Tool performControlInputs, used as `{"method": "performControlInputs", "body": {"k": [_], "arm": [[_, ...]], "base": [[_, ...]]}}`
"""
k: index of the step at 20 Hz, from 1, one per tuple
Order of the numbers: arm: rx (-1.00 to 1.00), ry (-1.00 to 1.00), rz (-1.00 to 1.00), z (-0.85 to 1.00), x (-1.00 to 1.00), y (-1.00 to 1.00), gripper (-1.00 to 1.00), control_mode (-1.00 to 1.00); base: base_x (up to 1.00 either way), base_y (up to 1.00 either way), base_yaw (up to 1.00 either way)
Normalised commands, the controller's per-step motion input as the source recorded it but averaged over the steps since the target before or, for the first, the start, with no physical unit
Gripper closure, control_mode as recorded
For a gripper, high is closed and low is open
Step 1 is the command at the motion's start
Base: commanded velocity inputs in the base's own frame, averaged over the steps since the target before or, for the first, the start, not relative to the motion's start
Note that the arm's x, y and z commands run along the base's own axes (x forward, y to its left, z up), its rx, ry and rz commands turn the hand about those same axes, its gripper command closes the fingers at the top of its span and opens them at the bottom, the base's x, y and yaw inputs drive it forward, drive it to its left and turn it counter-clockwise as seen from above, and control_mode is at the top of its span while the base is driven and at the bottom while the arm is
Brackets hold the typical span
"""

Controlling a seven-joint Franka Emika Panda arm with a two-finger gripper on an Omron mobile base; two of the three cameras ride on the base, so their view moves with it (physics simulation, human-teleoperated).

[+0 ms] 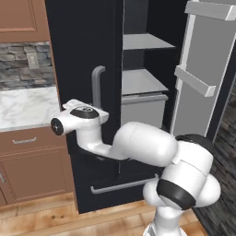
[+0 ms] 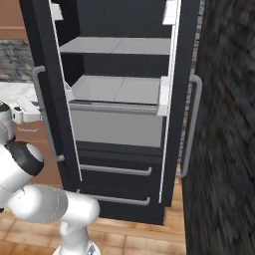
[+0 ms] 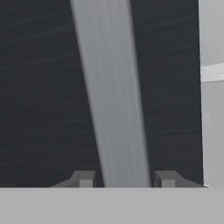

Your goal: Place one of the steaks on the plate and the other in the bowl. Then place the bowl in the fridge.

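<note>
Black fridge [image 3: 43, 87] door close in front, long grey handle [image 3: 111, 96] running up slightly tilted, tool [image 3: 124, 178] with one dark fingertip [image 3: 84, 178] on each side of the handle, pale grey strip at right edge

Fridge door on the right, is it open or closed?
Open. The right door of the fridge is swung out, so the grey shelves and a drawer inside show. The left door is open too.
</note>
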Motion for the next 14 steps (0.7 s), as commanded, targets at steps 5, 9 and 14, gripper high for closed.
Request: {"method": "performControlInputs", "body": {"k": [5, 9, 14], "arm": [[0.00, -0.01, 0.00, -0.01, 0.61, 0.30, 1.00, -1.00], [0.00, -0.01, 0.00, 0.00, -0.09, 0.14, 1.00, -1.00], [0.00, -0.01, 0.00, 0.00, -0.13, 0.06, 1.00, -1.00]], "base": [[0.00, 0.00, 0.00], [0.00, 0.00, 0.00], [0.00, 0.00, 0.00]]}}
